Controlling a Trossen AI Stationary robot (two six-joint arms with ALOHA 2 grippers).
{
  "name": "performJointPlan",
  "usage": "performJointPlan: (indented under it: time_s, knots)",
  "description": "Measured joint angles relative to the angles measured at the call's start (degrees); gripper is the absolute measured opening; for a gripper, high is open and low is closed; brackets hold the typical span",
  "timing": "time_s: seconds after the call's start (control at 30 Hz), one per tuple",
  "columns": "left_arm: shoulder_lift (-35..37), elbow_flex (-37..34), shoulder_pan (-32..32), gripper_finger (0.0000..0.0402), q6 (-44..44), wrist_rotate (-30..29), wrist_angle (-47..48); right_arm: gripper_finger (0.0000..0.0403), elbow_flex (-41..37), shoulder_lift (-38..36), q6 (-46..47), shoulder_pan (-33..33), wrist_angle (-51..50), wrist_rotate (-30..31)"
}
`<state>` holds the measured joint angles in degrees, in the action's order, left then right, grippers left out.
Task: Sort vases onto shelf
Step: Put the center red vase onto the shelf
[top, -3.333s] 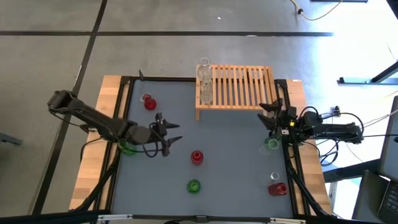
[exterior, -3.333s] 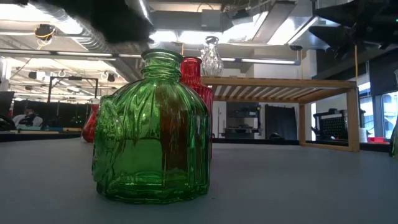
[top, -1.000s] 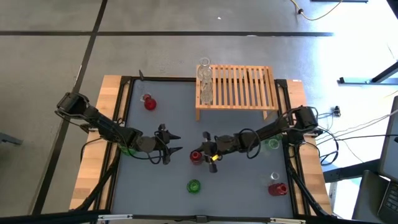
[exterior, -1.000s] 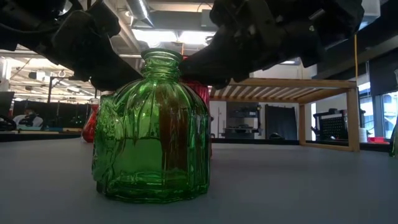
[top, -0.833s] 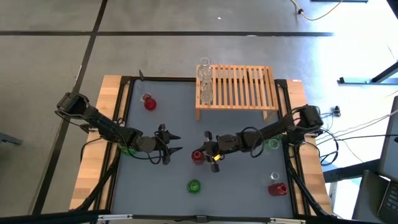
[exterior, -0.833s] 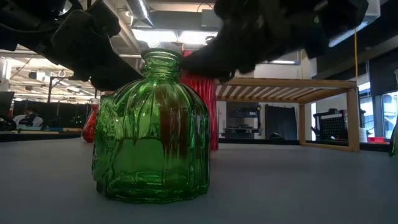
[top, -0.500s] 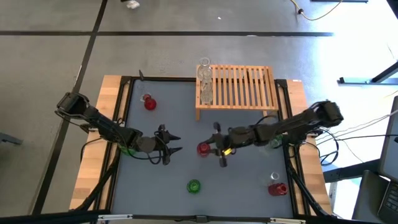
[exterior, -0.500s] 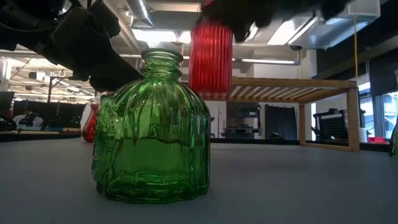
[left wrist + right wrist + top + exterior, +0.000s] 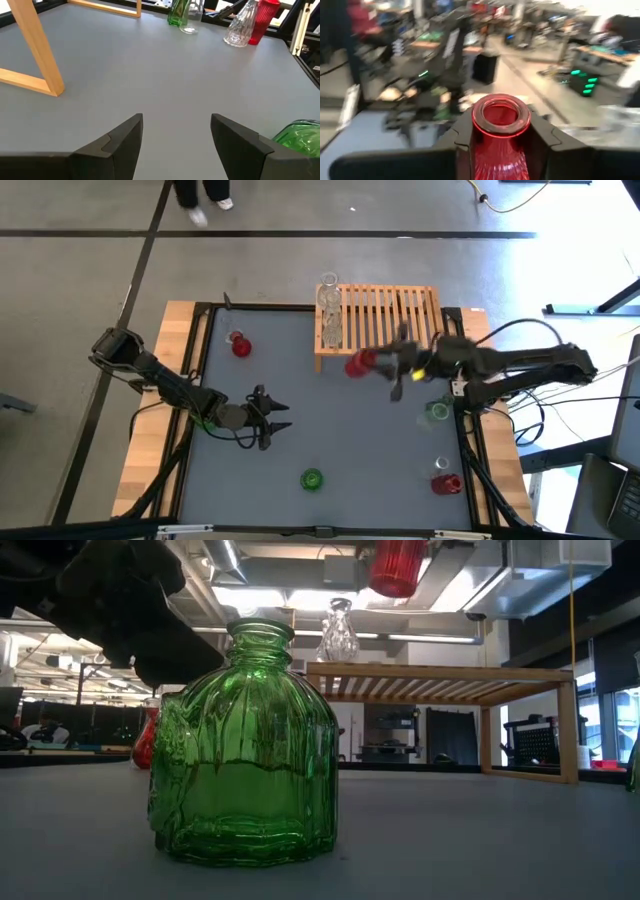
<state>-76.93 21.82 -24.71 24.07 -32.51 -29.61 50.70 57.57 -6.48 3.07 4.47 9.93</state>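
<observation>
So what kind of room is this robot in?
Probably a robot lab or workshop. Two robot arms work at a gray table with a wooden rack. Beyond it are a bare concrete floor, loose cables, and workbenches full of equipment.

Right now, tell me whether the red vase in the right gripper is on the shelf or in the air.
In the air: the red vase hangs in the right gripper beside the shelf, above the table.

Grey table with scattered vases

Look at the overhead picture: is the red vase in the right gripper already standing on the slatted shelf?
No: the red vase is held by the right gripper beside the shelf.
</observation>
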Motion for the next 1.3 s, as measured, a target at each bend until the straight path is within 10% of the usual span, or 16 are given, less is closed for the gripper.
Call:
performJointPlan:
  time_s: [0.6,1.3]
  knots:
    - [0.0,0.0,0.0,0.0228,-0.2,-2.8,0.0,0.0093,11.4,9.8,5.0,-30.0,-4.4,-10.0]
    - [0.0,0.0,0.0,0.0228,-0.6,-2.8,0.0,0.0094,12.3,24.6,9.6,-37.2,1.0,-11.5]
